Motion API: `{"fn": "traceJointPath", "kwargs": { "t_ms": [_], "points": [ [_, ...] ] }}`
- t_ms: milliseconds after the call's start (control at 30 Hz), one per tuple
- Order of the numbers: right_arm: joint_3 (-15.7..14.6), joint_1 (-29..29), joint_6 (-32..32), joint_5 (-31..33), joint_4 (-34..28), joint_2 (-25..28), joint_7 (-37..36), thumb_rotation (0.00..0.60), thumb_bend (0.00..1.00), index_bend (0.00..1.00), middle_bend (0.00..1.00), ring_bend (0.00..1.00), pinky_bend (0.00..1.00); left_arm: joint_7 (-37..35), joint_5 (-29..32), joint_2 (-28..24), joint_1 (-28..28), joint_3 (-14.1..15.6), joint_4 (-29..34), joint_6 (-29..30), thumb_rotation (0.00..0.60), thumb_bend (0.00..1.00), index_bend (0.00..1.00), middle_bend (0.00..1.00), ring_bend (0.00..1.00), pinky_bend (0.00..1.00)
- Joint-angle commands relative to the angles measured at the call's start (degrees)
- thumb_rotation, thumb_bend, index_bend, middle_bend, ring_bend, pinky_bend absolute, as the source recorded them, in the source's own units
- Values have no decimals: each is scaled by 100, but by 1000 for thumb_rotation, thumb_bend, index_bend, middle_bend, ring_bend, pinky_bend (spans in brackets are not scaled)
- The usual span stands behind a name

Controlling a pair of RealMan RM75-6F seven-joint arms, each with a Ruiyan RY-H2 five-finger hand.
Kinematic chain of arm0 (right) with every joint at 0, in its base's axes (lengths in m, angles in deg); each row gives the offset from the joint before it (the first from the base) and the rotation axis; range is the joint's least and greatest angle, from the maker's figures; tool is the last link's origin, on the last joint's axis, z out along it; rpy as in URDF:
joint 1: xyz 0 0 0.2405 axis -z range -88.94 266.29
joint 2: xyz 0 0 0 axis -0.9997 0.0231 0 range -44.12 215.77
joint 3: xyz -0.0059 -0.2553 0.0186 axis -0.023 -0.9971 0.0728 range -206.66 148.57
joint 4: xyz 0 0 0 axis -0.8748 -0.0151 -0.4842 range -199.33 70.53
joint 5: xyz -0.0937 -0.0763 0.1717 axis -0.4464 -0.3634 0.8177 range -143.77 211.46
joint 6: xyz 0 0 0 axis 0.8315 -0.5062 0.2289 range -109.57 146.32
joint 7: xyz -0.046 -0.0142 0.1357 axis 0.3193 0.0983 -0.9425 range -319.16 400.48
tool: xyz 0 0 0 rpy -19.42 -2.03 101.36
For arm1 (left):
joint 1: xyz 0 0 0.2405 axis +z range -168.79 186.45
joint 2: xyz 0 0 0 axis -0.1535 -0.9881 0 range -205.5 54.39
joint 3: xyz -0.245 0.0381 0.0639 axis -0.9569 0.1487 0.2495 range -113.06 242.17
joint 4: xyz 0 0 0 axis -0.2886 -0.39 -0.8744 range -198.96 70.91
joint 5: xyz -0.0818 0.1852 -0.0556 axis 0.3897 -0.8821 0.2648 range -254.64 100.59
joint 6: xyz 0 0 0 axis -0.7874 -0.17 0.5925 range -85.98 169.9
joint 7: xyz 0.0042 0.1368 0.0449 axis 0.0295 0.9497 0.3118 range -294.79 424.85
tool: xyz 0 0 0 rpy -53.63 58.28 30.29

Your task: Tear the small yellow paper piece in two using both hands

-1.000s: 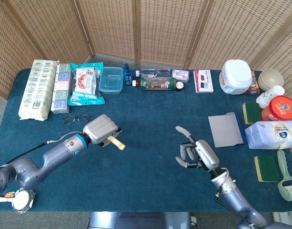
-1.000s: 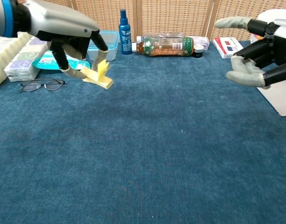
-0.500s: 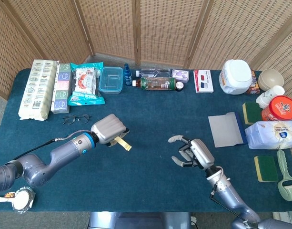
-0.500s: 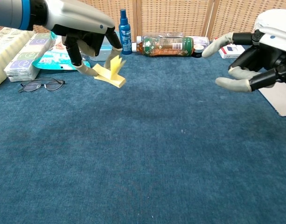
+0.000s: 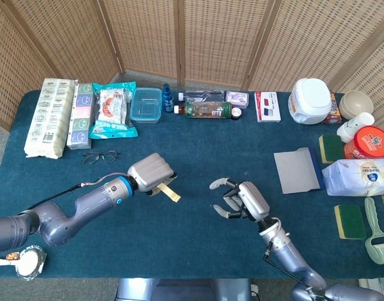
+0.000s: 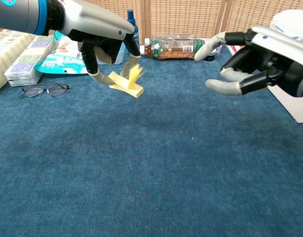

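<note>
Both robot hands are being brought closer together above the desk (image 5: 198,244). Yellow paper (image 6: 128,84) is being pinched by the left robot hand (image 5: 151,174); the right robot hand (image 5: 242,200) is being held spread, empty.

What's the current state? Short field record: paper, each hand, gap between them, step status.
paper: small yellow paper piece, folded, lifted off the table
left hand: left hand pinches the paper from above
right hand: right hand holds nothing, fingers apart, facing the paper
gap: hands apart, right hand not touching the paper
step status: paper in one piece, tear not yet begun
nearby: glasses lie on the table behind the left arm
</note>
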Motion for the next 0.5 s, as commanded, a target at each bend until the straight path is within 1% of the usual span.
{"fn": "traceJointPath", "kwargs": {
  "t_ms": [33, 500],
  "points": [
    [8, -56, 28, 1, 8, -73, 70, 600, 323, 383, 1000, 1000, 979, 4, 46, 20, -47, 26, 10, 9, 600, 403, 645, 1000, 1000, 960],
    [85, -302, 200, 105, -119, -260, 267, 600, 328, 382, 1000, 1000, 979, 0, 241, 174, -282, 131, 2, 74, 600, 403, 645, 1000, 1000, 960]
  ]
}}
